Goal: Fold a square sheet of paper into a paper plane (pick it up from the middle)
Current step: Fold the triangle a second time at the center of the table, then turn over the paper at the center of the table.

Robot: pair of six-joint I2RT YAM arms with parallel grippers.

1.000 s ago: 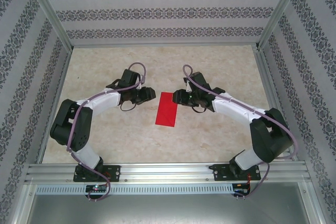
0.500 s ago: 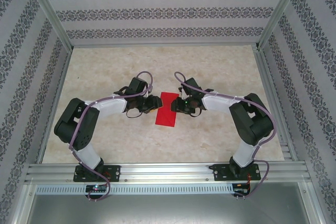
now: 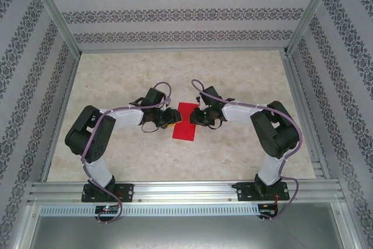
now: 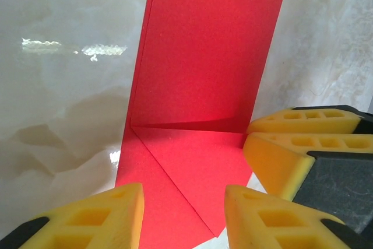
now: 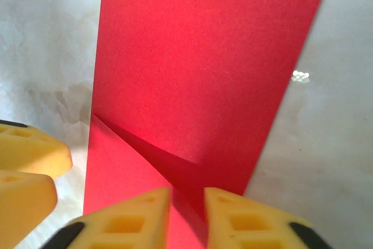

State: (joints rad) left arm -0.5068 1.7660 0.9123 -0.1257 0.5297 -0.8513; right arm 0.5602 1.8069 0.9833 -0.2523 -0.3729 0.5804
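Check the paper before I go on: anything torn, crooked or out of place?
No tear or crumple shows. The red paper lies on the table as a narrow folded strip, slightly slanted in the top view. Its folded corner flap casts a shadow at the crease, so it seems not pressed fully flat.

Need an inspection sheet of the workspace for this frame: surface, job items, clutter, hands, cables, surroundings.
Surface: marbled beige tabletop, glossy.
Job's things: red paper sheet folded into a long strip, one corner creased into a triangle; not yet a plane.
Clutter: nothing seen.
Hands: left hand open, fingers either side of the sheet's end; right hand nearly closed at the sheet's edge, grip unclear.
Cables: purple cables looped above each wrist, running along the arms.
Surroundings: patterned walls, aluminium frame.
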